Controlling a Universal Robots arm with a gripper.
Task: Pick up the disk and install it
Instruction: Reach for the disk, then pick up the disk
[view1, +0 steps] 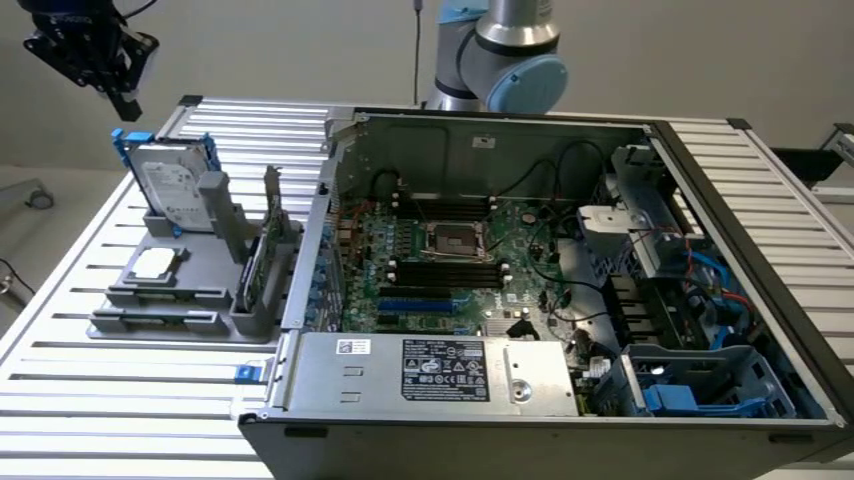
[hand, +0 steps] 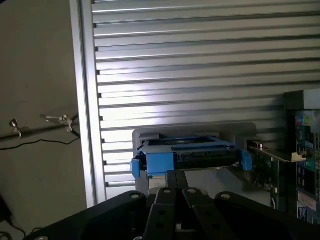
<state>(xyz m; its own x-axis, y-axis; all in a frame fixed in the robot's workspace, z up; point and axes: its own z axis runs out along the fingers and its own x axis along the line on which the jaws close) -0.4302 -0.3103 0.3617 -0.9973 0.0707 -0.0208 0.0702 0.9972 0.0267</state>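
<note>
The disk (view1: 175, 187) stands on edge in a grey holder (view1: 167, 300) on the slatted table, at the exterior view's left. It is silver with a white label and a blue carrier frame. My gripper (view1: 126, 104) hangs in the air above and slightly behind the disk, apart from it. In the wrist view the disk (hand: 192, 152) shows edge-on from above, its blue frame around it, just beyond my gripper (hand: 175, 186). The black fingers (hand: 161, 192) meet with nothing between them.
An open computer case (view1: 534, 300) with motherboard, cables and blue drive cages (view1: 707, 385) fills the exterior view's right. A grey labelled power-supply box (view1: 427, 372) sits at its front. A small square chip (view1: 154, 263) and upright cards (view1: 267, 260) share the holder. The table edge (hand: 82, 100) lies beside the disk.
</note>
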